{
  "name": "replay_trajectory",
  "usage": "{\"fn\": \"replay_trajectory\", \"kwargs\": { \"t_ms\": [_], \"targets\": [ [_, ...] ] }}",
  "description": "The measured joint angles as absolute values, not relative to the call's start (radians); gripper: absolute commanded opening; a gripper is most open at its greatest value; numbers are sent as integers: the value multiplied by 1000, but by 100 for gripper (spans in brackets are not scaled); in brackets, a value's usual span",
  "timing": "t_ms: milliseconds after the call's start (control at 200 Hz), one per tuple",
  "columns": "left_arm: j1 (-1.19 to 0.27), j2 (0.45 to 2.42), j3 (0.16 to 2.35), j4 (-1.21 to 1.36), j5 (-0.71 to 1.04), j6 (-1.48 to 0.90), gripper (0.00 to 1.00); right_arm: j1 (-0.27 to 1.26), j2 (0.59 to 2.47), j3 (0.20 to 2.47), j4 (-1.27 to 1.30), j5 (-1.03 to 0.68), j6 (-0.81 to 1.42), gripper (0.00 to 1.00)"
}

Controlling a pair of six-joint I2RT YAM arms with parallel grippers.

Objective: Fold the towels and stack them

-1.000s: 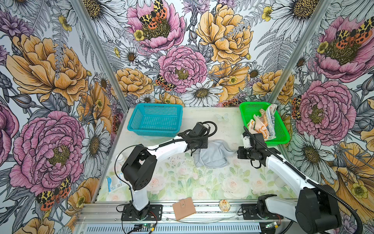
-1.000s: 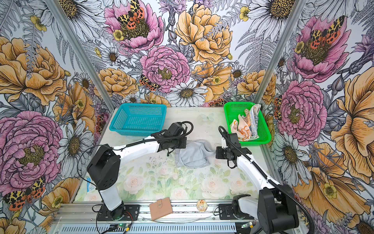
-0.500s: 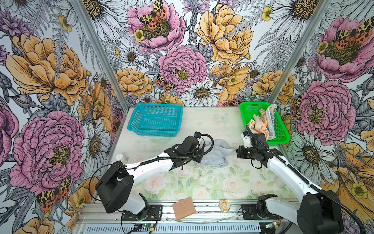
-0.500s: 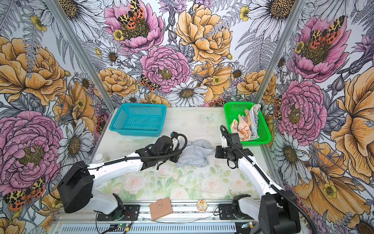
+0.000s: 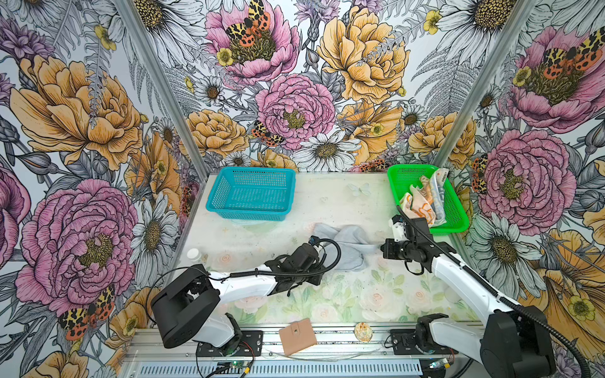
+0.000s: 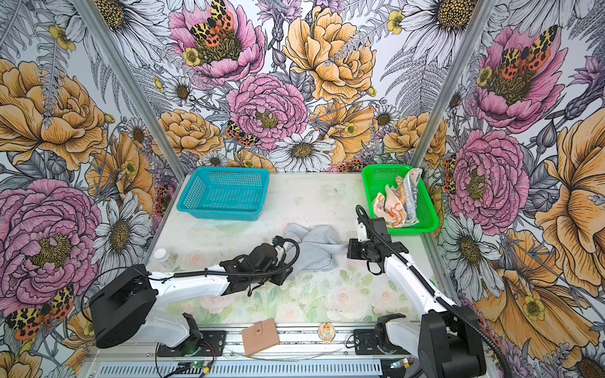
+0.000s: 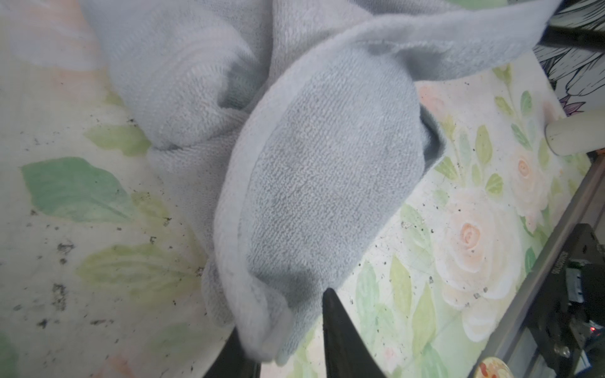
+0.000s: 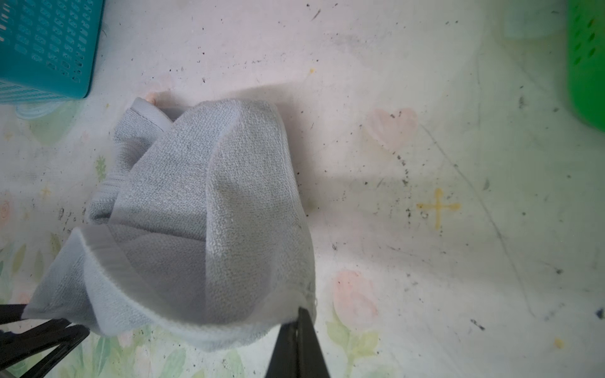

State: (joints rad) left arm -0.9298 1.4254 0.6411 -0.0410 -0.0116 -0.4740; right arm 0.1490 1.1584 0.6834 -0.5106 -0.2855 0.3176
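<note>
step: un-bunching grey towel ahead of the first fold, my read. Nothing folded, nothing stacked.
next: left gripper needs to close on one clean corner, then both arms draw apart to lay the cloth flat. Risk: the cloth is twisted, so it could grab two layers.
top views: grey towel is crumpled on table, near green basket, off its front-left corner and not touching it. Floral towel and lettered towel lie loose inside that basket. Right gripper sits just in front of the basket, at the towel's basket-side tail. Left gripper is at the towel's end away from the basket, its jaws hidden under the wrist.
left wrist: fingers narrowly apart. Towel corner lies between them and a sliver of table shows beside one finger. Looks loose, not clamped. A strip of towel runs off toward the right gripper.
right wrist: right gripper is closed, pinching the towel hem at its tips. The bulk of the towel bunches ahead of the fingers, on the side away from green basket.
</note>
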Motion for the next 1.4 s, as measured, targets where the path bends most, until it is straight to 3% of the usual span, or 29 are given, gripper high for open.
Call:
{"fn": "replay_trajectory", "kwargs": {
  "t_ms": [285,906,1081,1211,1396],
  "targets": [
    [-878,1425,641,-9,-49,-508,29,149,1160,683,-511,-286,317,0],
    [-749,1457,640,75,10,-619,30,149,1160,683,-511,-286,317,0],
    [-736,1465,640,102,30,-635,19,149,1160,683,-511,-286,316,0],
    [-736,1473,640,102,36,-646,0,149,1160,683,-511,-286,316,0],
    [-736,1457,640,94,35,-632,0,149,1160,685,-511,-287,316,0]
  ]
}}
